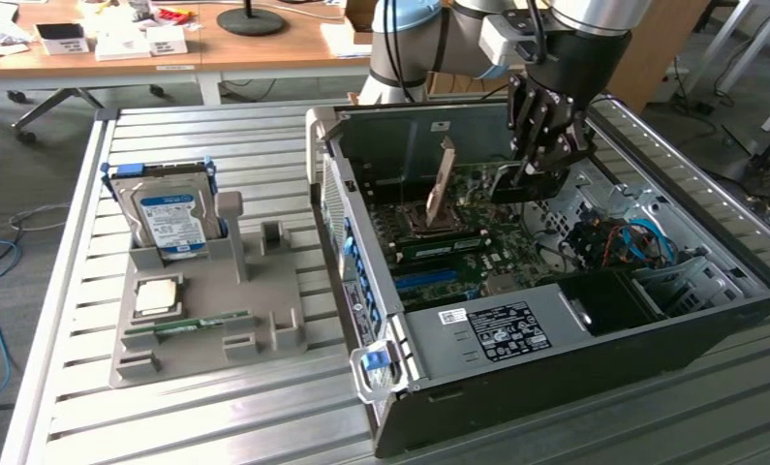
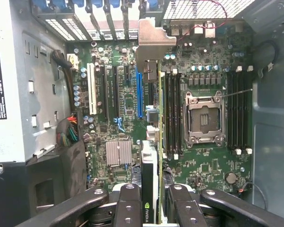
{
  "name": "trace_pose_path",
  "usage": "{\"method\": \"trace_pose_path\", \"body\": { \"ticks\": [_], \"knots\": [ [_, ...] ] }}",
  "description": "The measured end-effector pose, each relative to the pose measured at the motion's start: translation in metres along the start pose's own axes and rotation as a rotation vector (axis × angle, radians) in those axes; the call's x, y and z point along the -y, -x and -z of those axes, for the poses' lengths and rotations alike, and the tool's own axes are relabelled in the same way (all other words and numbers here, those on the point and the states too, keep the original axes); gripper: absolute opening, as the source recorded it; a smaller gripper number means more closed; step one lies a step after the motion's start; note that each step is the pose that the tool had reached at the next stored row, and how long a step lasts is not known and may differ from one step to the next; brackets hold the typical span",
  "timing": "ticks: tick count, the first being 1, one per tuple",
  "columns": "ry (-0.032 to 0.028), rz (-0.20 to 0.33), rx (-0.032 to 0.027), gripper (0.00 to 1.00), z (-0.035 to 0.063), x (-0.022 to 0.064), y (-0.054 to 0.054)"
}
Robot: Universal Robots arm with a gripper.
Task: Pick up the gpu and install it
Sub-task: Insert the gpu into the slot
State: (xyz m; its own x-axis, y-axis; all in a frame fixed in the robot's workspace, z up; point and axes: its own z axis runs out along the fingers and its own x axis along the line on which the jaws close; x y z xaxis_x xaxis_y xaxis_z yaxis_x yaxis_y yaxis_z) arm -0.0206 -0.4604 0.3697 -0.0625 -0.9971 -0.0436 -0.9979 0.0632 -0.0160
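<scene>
Green and edge-on, the gpu (image 2: pixel 151 172) is clamped between the black fingers (image 2: pixel 128 203) of the gripper (image 2: pixel 154 210), its silver bracket (image 2: pixel 152 42) pointing toward the rear slot openings of the open computer case (image 1: pixel 553 358). We see the card held over the motherboard (image 2: pixel 118 80), between the blue expansion slot (image 2: pixel 139 94) and the CPU socket (image 2: pixel 203 118), and we cannot tell whether its lower edge touches a slot. Toward the exterior view's left, a hard drive (image 1: pixel 168 215), a loose processor (image 1: pixel 156 295) and a RAM stick (image 1: pixel 184 326) sit on a grey fixture (image 1: pixel 210 291) beside the case.
</scene>
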Motion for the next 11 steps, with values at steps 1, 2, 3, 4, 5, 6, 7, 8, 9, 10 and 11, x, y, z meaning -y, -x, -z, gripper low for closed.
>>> {"method": "trace_pose_path", "body": {
  "ticks": [1, 2, 3, 4, 5, 6, 7, 8, 9, 10, 11],
  "knots": [
    [0.0000, 0.000, -0.0002, 0.27, -0.0002, 0.0000, 0.0000],
    [0.0000, 0.000, -0.0002, 0.27, -0.0003, 0.0000, 0.0000],
    [0.0001, 0.000, -0.0003, 0.27, -0.0003, 0.0000, 0.0000],
    [0.0001, 0.000, -0.0003, 0.27, -0.0003, 0.0000, 0.0000],
    [0.0000, 0.000, -0.0002, 0.27, -0.0003, 0.0000, -0.0001],
    [0.0000, 0.000, -0.0002, 0.27, -0.0004, 0.0000, 0.0000],
    [0.0000, 0.000, -0.0001, 0.27, -0.0004, 0.0000, 0.0000],
    [0.0000, 0.000, 0.0001, 0.27, -0.0008, 0.0000, 0.0000],
    [-0.0001, 0.000, 0.0003, 0.27, -0.0014, 0.0000, 0.0000],
    [0.0000, 0.000, 0.0002, 0.27, -0.0022, 0.0000, -0.0001],
    [0.0000, 0.000, -0.0001, 0.27, -0.0030, 0.0000, -0.0002]
  ]
}}
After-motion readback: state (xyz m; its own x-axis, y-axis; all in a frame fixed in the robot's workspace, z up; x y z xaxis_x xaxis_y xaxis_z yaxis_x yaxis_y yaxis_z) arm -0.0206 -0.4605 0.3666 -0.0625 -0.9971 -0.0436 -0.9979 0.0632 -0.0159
